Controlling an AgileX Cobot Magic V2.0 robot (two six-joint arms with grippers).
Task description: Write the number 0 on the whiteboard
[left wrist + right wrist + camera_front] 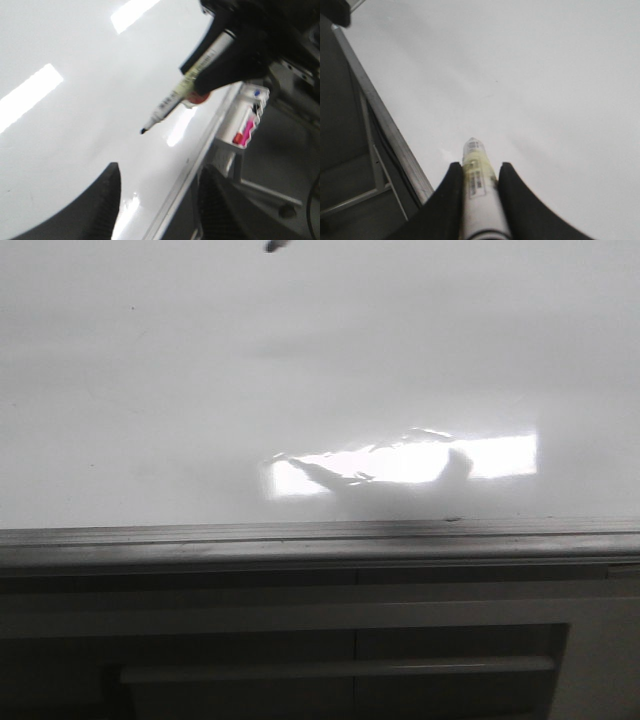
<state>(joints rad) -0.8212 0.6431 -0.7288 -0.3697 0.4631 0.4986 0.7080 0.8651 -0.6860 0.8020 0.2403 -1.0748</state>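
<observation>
Over the whiteboard [75,130], your right claw [476,172] grips the marker [182,87], tip just off the blank surface; your left claw [157,187] hangs open. No 0 shows.

Whiteboard [180,390] glossy, smooth, reflective; bottom rail [300,538] brushed grey metal, probably aluminium; marker [185,85] smooth plastic.

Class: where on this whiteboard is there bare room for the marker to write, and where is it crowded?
The whiteboard is unmarked from the marker tip at the top down to the grey rail. The only crowding is at the marker, held in the right end effector.
</observation>
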